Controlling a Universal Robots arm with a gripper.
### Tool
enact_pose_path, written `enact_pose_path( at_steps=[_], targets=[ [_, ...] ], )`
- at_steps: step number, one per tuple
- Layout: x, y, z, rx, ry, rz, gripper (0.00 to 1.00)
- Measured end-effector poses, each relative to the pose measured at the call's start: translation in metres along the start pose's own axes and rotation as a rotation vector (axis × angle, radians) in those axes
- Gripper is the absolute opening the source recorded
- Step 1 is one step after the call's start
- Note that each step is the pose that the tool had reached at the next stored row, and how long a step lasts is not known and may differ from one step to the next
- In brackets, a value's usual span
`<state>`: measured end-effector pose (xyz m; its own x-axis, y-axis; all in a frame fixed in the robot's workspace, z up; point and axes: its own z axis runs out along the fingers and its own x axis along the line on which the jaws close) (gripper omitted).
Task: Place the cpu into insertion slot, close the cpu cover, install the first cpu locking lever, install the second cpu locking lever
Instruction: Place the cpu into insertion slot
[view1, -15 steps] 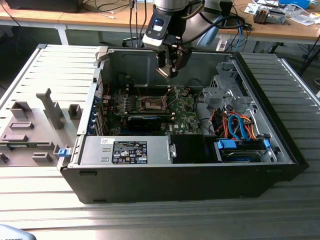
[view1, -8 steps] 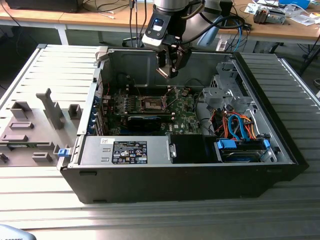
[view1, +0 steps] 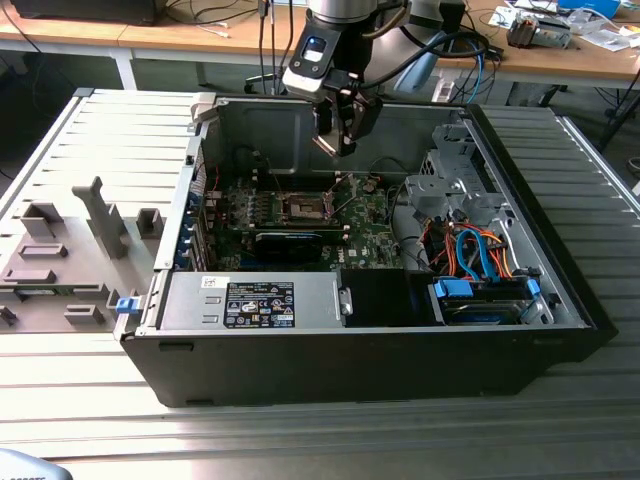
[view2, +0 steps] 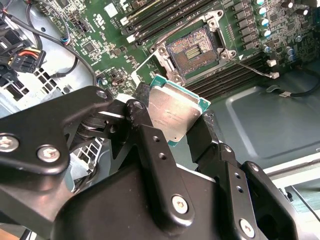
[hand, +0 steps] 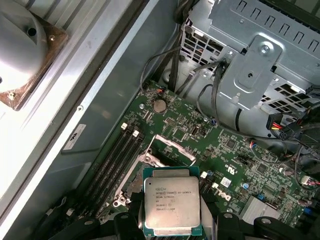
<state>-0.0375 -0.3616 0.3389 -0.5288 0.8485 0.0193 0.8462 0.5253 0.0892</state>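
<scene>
My gripper (view1: 340, 143) hangs inside the open computer case (view1: 300, 370), above the green motherboard (view1: 370, 245). It is shut on the cpu (view2: 175, 112), a flat square chip with a silver top, gripped by two opposite edges between the black fingers (view2: 145, 135). The first wrist view has the cpu (hand: 171, 205) just above and in front of the insertion slot (hand: 150, 165). The insertion slot (view2: 194, 47) lies bare, its dark centre showing inside a silver rim; it is also in the exterior view (view1: 307, 208). The cpu cover (hand: 172, 145) stands raised at the slot's far edge. A thin lever wire (view2: 255, 67) sticks out beside the slot.
A grey drive cage (view1: 455, 180) and orange and blue cables (view1: 480, 250) fill the case on the exterior view's right. A labelled metal box (view1: 260, 300) and a long black card (view1: 290, 243) sit in front of the slot. A grey fixture (view1: 60, 260) lies outside the case.
</scene>
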Motion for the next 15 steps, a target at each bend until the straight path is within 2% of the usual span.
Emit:
enact_pose_path(
  at_steps=[15],
  targets=[
    [-0.0001,-0.0001,0.0,-0.0007,-0.003,0.034,0.55]
  ],
)
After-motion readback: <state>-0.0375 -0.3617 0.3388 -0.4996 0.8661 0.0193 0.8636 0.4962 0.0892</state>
